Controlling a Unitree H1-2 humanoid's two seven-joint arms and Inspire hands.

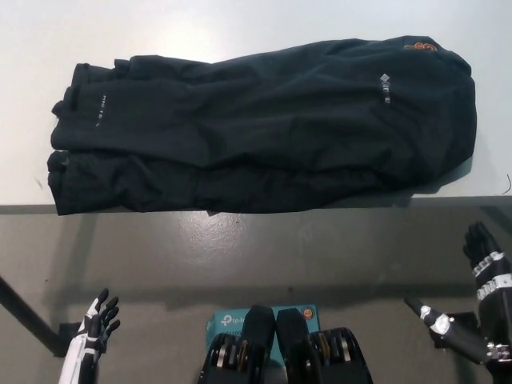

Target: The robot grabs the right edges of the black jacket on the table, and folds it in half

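The black jacket (264, 128) lies spread lengthwise across the white table (240, 32), its right end rounded near the table's right side, its lower hem hanging slightly over the front edge. My black right hand (472, 308) is at the lower right, below the table edge and apart from the jacket, fingers spread and holding nothing. My white left hand (90, 340) rests at the lower left corner, low over the floor, fingers apart and empty.
The table's front edge (240, 209) runs across the picture's middle, with grey floor (240, 256) below it. A teal box (228, 324) sits on the floor at the bottom middle. A dark table leg (24, 316) slants at the lower left.
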